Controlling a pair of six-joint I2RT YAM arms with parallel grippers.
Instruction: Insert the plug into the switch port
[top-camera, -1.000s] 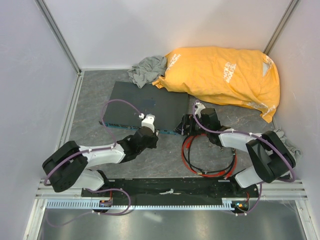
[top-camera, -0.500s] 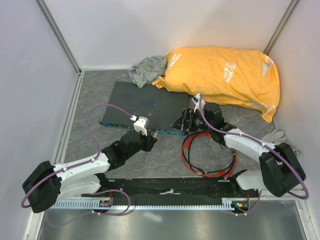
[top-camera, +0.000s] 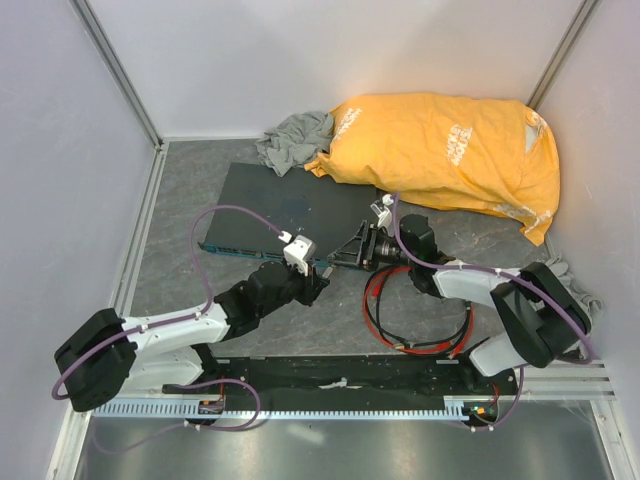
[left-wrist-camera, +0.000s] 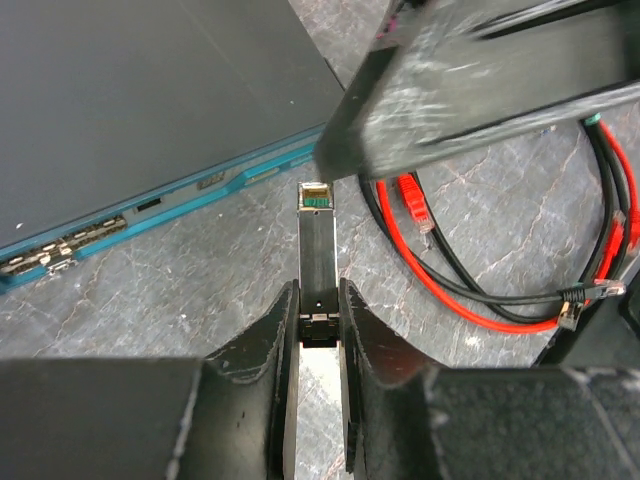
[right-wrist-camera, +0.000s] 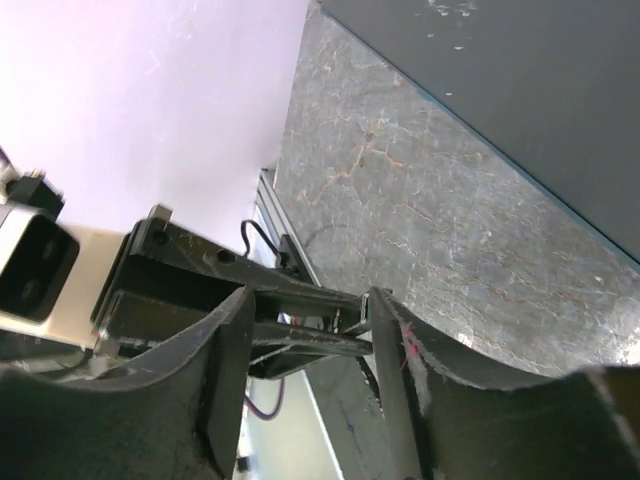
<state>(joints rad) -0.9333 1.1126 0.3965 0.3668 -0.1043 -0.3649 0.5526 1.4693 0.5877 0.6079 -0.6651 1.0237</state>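
Right gripper (right-wrist-camera: 310, 298) has swung in over the left gripper (left-wrist-camera: 318, 295), jaws part-open and empty; the left pinches a slim metal module (left-wrist-camera: 318, 240) (the plug (left-wrist-camera: 413, 203) lies loose on the table (left-wrist-camera: 200, 300), short of the switch ports (left-wrist-camera: 45, 258)), so crowding here could knock them together

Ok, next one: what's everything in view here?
switch box: one, dark grey, blue-green front edge, table centre
red cable: one, coiled right of the box; its plug lies on the table
black cable: one, alongside the red coil
slim module: one, dark metal, in the left gripper
bag: one, orange-yellow, back right
cloth: two, grey, one behind the box, one at the right wall
left gripper: shut on the slim module
right gripper: jaws apart, beside the module's tip
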